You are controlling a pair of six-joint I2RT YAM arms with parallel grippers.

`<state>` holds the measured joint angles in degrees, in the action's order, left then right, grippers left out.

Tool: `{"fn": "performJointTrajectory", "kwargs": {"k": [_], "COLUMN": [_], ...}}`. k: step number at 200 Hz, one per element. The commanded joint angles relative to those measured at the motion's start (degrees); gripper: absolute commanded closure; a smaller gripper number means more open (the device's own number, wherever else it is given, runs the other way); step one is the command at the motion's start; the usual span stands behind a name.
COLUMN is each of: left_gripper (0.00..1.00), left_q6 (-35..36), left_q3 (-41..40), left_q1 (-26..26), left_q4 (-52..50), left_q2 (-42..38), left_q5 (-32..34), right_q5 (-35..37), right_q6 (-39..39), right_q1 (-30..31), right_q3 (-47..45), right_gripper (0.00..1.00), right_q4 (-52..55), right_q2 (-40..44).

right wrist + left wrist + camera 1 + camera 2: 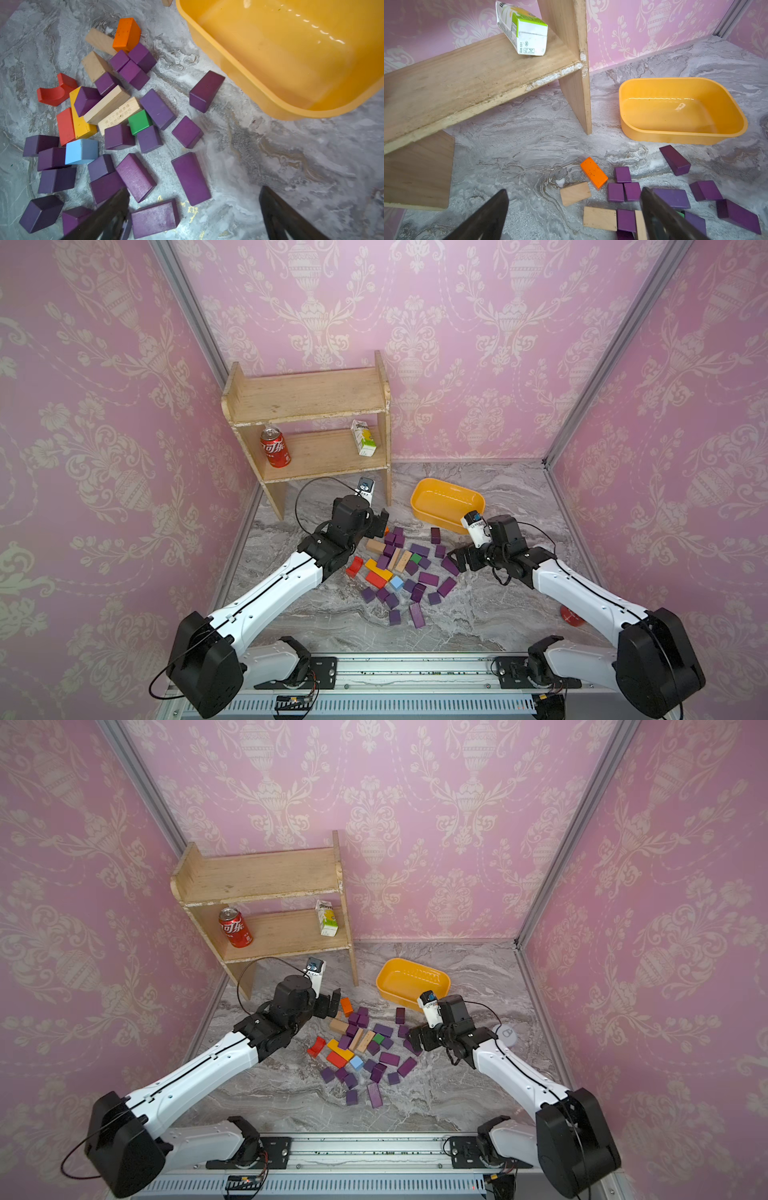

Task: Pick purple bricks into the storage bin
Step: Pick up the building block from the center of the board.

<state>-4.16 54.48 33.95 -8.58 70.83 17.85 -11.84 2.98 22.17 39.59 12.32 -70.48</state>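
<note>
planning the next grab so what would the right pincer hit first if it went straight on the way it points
Probably the long purple brick lying just ahead of the open right pincer, resting on the table; depth is unclear.

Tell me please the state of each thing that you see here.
storage bin: empty.
purple bricks: lying on the table, none in the bin.
left gripper: open, empty.
right gripper: open, empty.
cola can: upright on the lower shelf.
juice carton: upright on the lower shelf.
</note>
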Motion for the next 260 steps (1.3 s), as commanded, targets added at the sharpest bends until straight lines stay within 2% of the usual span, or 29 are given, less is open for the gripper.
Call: {"fn": "performJointTrajectory", "kwargs": {"k": [1, 28, 44, 57, 104, 195, 219, 233, 260], "left_gripper": [0.01, 0.01, 0.01, 0.01, 0.01, 0.01, 0.01, 0.01, 0.01], "left_q6": [-1.25, -1.02, -1.19, -1.18, -2.14, -3.48, -3.62, -3.74, -4.1], "left_q3": [-2.09, -3.42, -3.73, -4.1, -5.25, -5.7, -5.61, -5.7, -5.94], "left_q1": [0.32, 0.32, 0.32, 0.32, 0.32, 0.32, 0.28, 0.32, 0.32], "left_q4": [-0.99, 1.6, 2.81, 3.88, 4.39, 6.56, 6.47, 6.47, 6.39], "left_q2": [-0.29, -0.57, -0.6, -0.52, -0.16, 0.36, 0.45, 0.34, 0.0], "left_q5": [-3.73, -7.91, -9.99, -11.28, -11.63, -12.25, -11.99, -11.65, -10.82], "right_q5": [-0.3, -0.08, 0.19, 0.22, 3.52, 9.21, 9.37, 8.39, 6.98], "right_q6": [1.06, 2.01, 2.37, 2.84, 6.1, 8.09, 8.24, 8.11, 8.27], "right_q1": [1.35, 1.73, 2.17, 2.45, 5.02, 7.32, 7.35, 7.37, 7.46], "right_q3": [-0.21, -0.14, 0.51, 1.17, 2.07, 1.98, 2.8, 3.53, 4.42], "right_gripper": [0.04, 0.13, 0.26, 0.3, 0.38, 0.46, 0.47, 0.52, 0.55], "right_q4": [1.19, 1.43, 2.16, 2.62, 1.32, -2.22, -2.94, -3.33, -3.91], "right_q2": [-0.44, -1.39, -2.72, -4.09, -9.07, -14.38, -16.18, -17.49, -19.69]}}
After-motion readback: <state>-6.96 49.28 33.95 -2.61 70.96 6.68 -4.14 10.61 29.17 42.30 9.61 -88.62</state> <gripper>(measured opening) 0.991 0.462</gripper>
